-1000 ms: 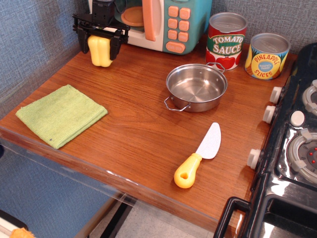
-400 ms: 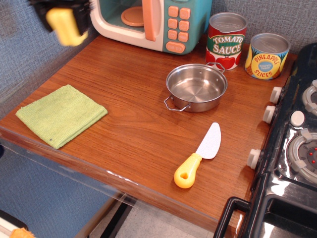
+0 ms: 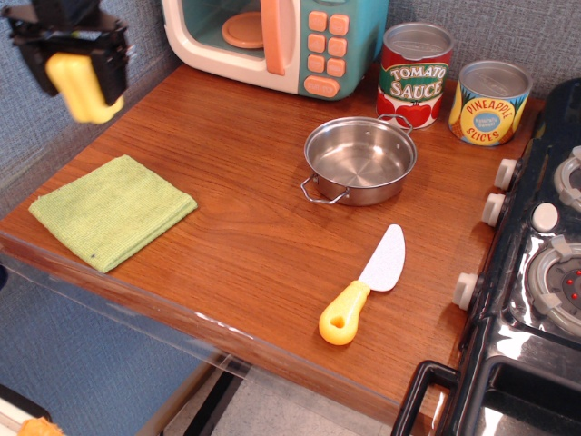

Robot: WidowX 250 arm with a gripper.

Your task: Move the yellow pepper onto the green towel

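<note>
At the top left of my view, the black gripper [image 3: 80, 73] has its two fingers [image 3: 111, 65] closed on the yellow pepper [image 3: 82, 87], one on each side of it, so the pepper fills the gap between them. The pepper hangs upright, clear of the tabletop, with its lower end poking out below the fingers, and I see it against the blue wall rather than over the wood.

Below it and a little to the right, the green towel [image 3: 113, 210] lies flat near the table's [image 3: 245, 227] front left corner, with nothing on it and well apart from the pepper.

Further right, I see the toy microwave [image 3: 281, 41] at the back of the table. A steel pan [image 3: 359, 159] sits near the middle. Behind the pan stand a tomato sauce can [image 3: 415, 74] and a pineapple slices can [image 3: 490, 102], side by side. A yellow-handled toy knife [image 3: 363, 284] lies near the front edge, its white blade pointing away from me. The black stove [image 3: 536, 272] runs along the right side.
</note>
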